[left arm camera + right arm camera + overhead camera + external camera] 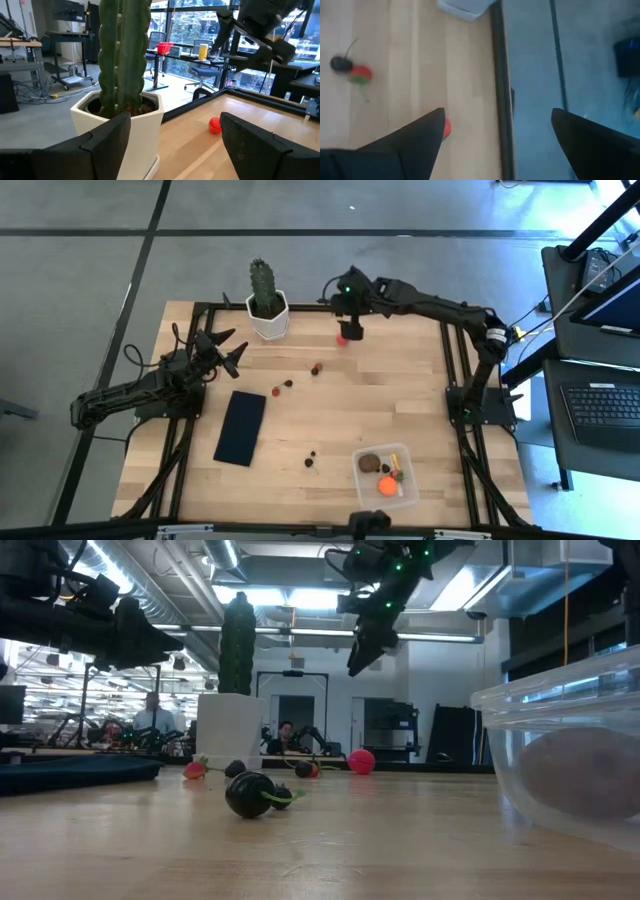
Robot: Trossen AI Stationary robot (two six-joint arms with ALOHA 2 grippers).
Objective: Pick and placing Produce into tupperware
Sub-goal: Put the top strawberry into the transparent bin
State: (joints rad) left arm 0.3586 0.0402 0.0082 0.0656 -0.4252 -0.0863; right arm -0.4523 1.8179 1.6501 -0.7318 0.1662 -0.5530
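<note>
Produce was what you were after, and part of it already lay in the small clear, round-cornered plastic tupperware [383, 473] at the near right corner of the pale wooden counter [400, 395]: an orange ball [387, 487], a brownish lump and a thin yellow piece. Just left of the container sat two small dark berries [312, 457]. Further in, toward the middle, lay a red-and-dark pair [279, 388] and another dark red bit [316, 367], with a flat dark navy rectangle [241, 427] to their left.

Your left end effector [228, 350] hung released by the left edge, pointed at the green cactus in its white pot [267, 303], well away from the remaining pieces.

Farthest off, the small red ball [342, 337] rested close to the back edge of the counter. Your right end effector [350, 328] hovered released above it, and in the wrist view the ball peeked out beside one finger [405, 150], not centred between them. The right arm was plainly the nearer. A round ball offers no long axis, so any closing direction would probably serve; you likely needed a slight shift over it, then a descent. The dark frame rail ran just behind, leaving little room there, with open board on the near side.
</note>
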